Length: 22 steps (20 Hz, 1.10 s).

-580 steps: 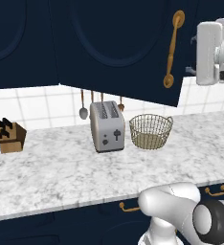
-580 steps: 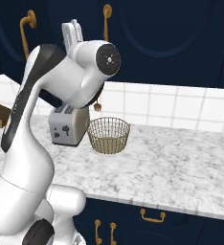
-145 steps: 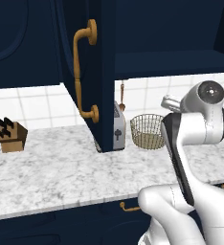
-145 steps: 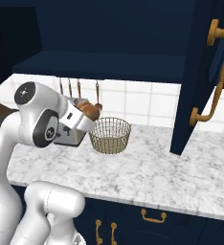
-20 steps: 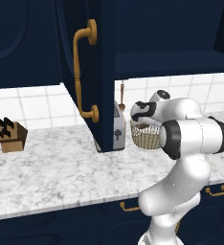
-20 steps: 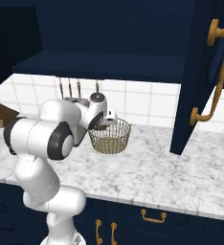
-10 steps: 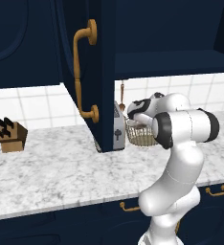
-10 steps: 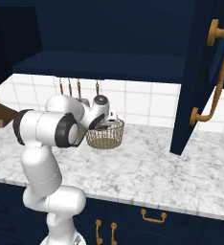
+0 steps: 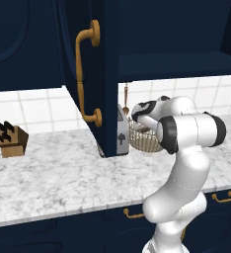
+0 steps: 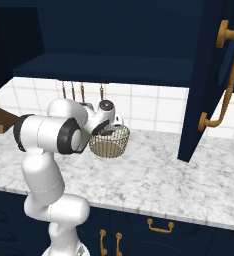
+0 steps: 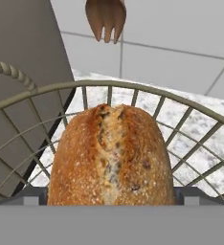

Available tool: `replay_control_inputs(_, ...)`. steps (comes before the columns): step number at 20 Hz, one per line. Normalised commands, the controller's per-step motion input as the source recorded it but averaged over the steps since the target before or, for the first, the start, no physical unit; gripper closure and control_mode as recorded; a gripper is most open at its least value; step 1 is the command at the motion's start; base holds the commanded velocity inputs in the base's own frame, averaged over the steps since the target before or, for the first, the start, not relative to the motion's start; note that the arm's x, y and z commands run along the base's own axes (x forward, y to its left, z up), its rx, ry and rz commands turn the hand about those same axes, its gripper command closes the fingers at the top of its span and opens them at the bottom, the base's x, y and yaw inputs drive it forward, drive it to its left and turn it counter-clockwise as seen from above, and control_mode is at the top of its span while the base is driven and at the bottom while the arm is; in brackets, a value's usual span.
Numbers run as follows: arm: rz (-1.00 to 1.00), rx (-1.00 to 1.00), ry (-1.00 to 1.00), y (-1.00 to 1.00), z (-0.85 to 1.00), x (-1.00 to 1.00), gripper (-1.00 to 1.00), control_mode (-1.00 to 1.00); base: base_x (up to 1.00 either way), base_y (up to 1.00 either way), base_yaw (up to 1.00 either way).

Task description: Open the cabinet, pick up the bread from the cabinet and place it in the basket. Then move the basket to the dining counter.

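My gripper (image 10: 110, 131) hung wide apart over the wire basket (image 10: 109, 142) — crusty, seeded bread (image 11: 112, 155) between its fingers.

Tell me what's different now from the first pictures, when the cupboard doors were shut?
The cabinet doors now stand open. The arm, once raised at a door handle, has swung down to the basket, its pincer at the rim. The bread now sits between the pincer's fingers, at the basket. The toaster and knife block stayed where they were on the counter, but the basket shifted a little left, towards the toaster.
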Motion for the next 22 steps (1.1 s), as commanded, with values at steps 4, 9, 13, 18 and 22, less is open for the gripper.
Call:
replay_control_inputs(4,0.0,0.0,-0.08,0.16,0.14,0.12,-1.0,-1.0,0.0,0.0,0.0)
replay_control_inputs(9,0.03,0.0,-0.15,0.28,0.13,0.21,-1.0,-1.0,0.0,0.0,0.0)
replay_control_inputs(13,0.17,0.0,-0.18,0.16,0.0,0.03,-1.0,-1.0,0.0,0.0,0.0)
replay_control_inputs(18,0.33,0.0,-0.18,0.33,0.0,0.13,-1.0,-1.0,0.0,0.0,0.0)
replay_control_inputs(22,0.39,0.0,-0.18,0.45,0.0,0.06,-1.0,-1.0,0.0,0.0,0.0)
